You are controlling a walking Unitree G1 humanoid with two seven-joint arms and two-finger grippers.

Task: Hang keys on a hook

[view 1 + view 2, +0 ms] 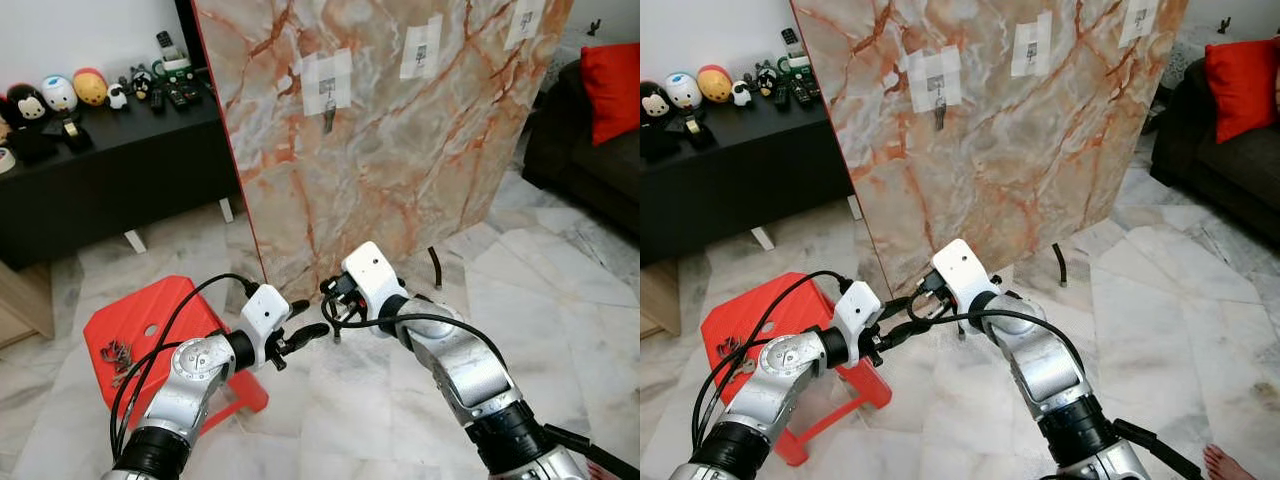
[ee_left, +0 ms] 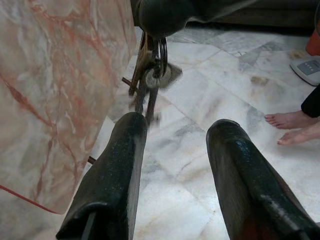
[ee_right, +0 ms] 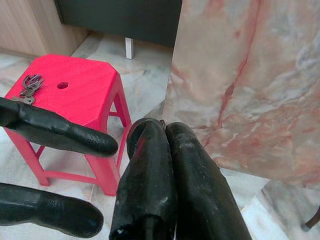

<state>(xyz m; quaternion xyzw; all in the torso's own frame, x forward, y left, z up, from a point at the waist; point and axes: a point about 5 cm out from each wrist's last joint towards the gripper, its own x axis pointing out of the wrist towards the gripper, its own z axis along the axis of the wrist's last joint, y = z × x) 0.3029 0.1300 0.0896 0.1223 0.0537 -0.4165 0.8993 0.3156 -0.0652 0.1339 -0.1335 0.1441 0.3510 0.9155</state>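
Metal keys [image 2: 150,75] dangle from the right tool's [image 1: 333,308] pinched rubbery fingers.

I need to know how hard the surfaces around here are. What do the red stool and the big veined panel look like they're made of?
The red square stool looks like moulded plastic: uniform colour, matte sheen, one-piece legs. The tall veined panel has a glossy marble pattern, cream with orange veins, yet its thin red edge suggests a printed or laminated board rather than stone.
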